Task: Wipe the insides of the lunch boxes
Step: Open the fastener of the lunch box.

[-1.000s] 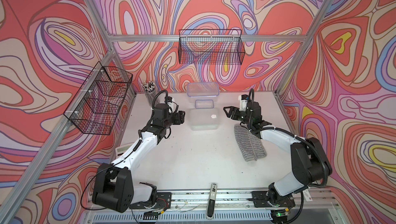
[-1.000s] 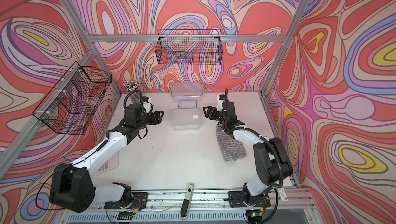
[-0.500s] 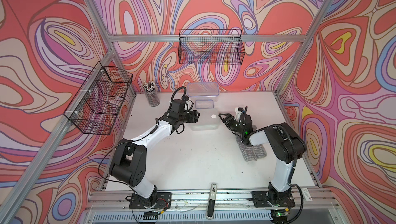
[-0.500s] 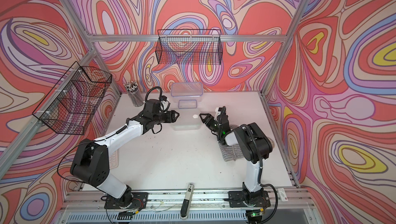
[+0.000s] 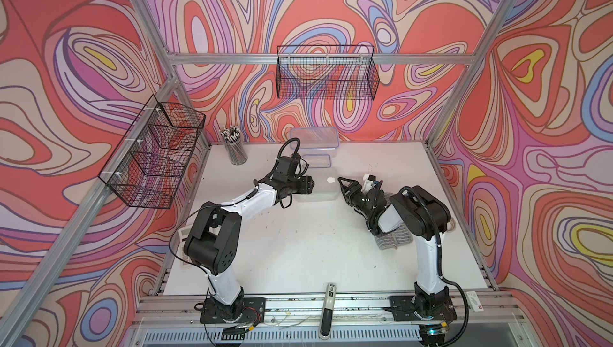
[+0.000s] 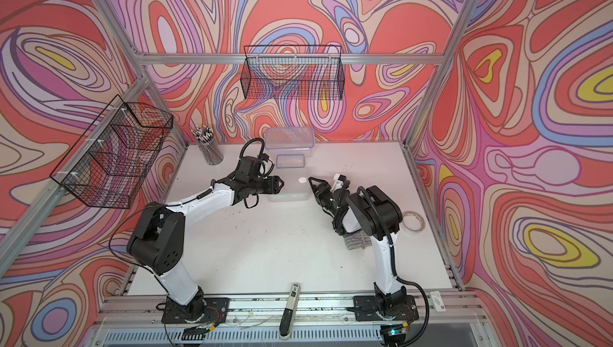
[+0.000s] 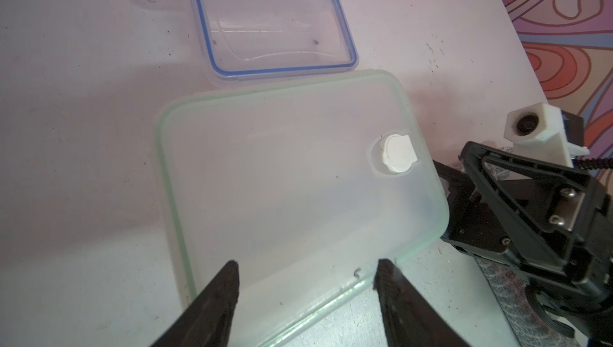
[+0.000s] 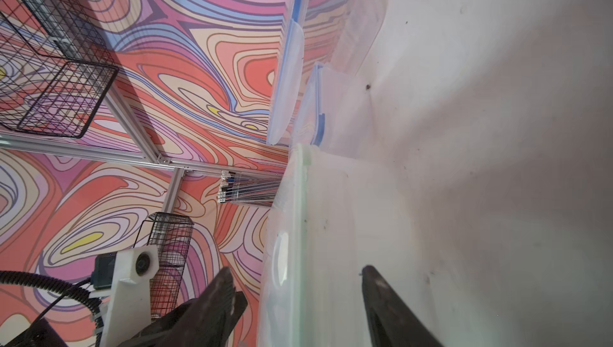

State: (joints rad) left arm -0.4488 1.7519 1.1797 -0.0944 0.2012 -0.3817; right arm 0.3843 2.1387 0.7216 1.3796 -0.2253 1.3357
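Note:
Three lunch boxes stand in a row at the back middle of the table. The large one (image 5: 313,138) (image 6: 289,138) and the small one (image 5: 316,160) (image 7: 275,30) have blue-rimmed lids. The medium one (image 5: 320,191) (image 6: 288,192) (image 7: 292,179) has a frosted lid with a white plug. My left gripper (image 5: 310,184) (image 7: 306,264) is open, its fingertips over the lid's left end. My right gripper (image 5: 343,184) (image 8: 295,270) is open at the right end, one finger above the lid rim, one beside the wall.
A grey striped cloth (image 5: 393,240) lies partly under my right arm. A mesh pen cup (image 5: 236,152) stands at the back left. A tape roll (image 6: 413,221) lies at the right edge. Wire baskets (image 5: 326,76) (image 5: 152,152) hang on the back and left walls.
Both grippers have come in toward the medium lunch box, the left from the left, the right dropping lower at its right end. The right jaws have narrowed somewhat.

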